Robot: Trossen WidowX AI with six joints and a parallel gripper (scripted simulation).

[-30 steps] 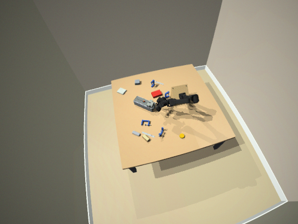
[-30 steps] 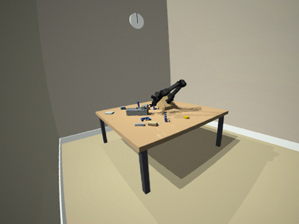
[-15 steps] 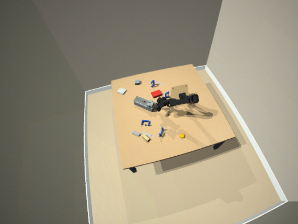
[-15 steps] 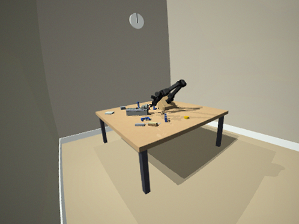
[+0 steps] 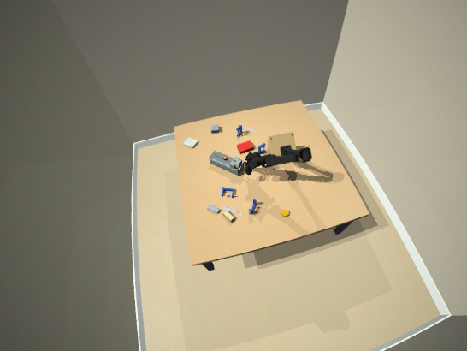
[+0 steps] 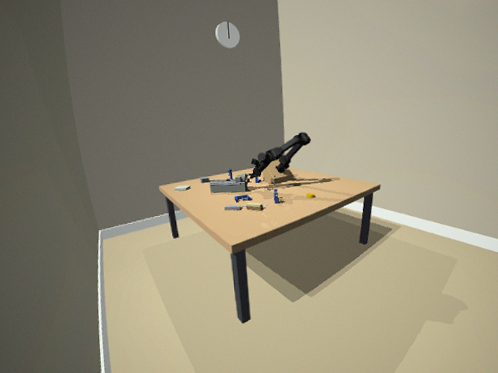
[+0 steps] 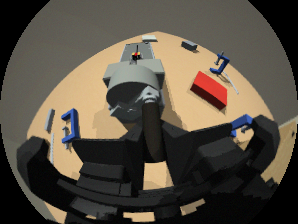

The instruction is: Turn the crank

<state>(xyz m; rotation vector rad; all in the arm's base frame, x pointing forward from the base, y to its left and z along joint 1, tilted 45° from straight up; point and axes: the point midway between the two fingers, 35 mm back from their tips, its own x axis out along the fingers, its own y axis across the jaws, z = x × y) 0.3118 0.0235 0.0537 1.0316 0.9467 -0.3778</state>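
Observation:
The grey machine (image 5: 217,161) (image 6: 226,186) (image 7: 133,75) stands on the table, with its slide channel running away from my gripper in the wrist view. The red pointer (image 5: 225,158) (image 7: 135,56) is small on the slide. Yellowish brass spots show close beside it in the wrist view, but it is too small to tell whether it is exactly level with them. The dark brown crank handle (image 7: 153,131) points toward me from the grey crank, to the lower right of the round hub. My gripper (image 5: 245,166) (image 6: 252,175) (image 7: 149,121) is shut on the handle; its fingers hide part of it.
A red block (image 5: 245,146) (image 7: 209,90) lies right of the machine in the wrist view. Blue clamps (image 5: 228,191) (image 5: 239,130) (image 7: 74,125) stand on both sides. A brown board (image 5: 278,140) is beside the arm. A yellow disc (image 5: 285,212) (image 6: 311,195) and small blocks (image 5: 228,216) lie farther off.

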